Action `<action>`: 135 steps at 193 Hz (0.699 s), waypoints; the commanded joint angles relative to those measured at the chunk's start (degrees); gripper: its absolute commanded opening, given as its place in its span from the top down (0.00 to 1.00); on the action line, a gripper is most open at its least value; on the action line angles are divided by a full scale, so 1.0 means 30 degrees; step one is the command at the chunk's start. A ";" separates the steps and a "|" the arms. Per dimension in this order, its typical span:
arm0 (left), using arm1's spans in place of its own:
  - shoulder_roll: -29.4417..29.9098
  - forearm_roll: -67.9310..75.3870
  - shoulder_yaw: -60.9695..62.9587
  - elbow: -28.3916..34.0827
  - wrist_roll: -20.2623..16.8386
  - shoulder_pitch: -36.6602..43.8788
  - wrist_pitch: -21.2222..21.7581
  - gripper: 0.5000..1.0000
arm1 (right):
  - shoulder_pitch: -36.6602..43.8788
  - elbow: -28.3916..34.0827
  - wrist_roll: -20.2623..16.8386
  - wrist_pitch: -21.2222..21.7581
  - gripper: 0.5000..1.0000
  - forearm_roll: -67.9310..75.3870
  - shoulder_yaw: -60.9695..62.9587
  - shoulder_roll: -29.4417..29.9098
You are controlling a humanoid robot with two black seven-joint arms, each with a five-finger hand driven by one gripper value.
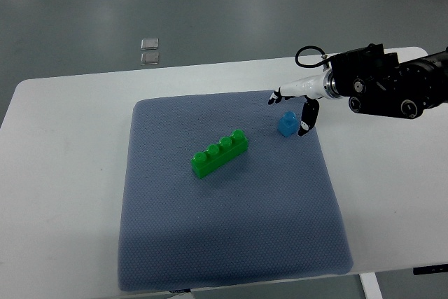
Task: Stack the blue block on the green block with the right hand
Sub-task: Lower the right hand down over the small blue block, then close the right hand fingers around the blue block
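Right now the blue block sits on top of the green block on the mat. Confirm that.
Not right. The top view shows the blue block resting on the mat, apart from the green block, beside the right robot hand. It is not stacked.

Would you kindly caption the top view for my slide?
Right robot hand open around the blue block on a grey mat, green block lying apart.

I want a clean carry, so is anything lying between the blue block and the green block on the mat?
Nothing visible: only bare mat lies between the blue block, by the right hand, and the green block.
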 commanded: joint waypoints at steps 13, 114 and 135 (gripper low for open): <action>0.0000 0.0000 0.0001 0.0000 0.0000 0.0001 0.0022 0.00 | -0.0262 -0.0185 0.0000 -0.0220 0.17 -0.0123 -0.0026 0.0031; 0.0000 0.0000 0.0001 0.0000 0.0000 0.0001 -0.0007 0.00 | -0.0672 -0.0214 0.0234 -0.1217 0.40 -0.2202 -0.0026 0.0734; 0.0000 0.0000 0.0001 0.0000 0.0000 0.0001 -0.0007 0.00 | -0.0672 -0.0214 0.0234 -0.1392 0.41 -0.2584 -0.0026 0.0734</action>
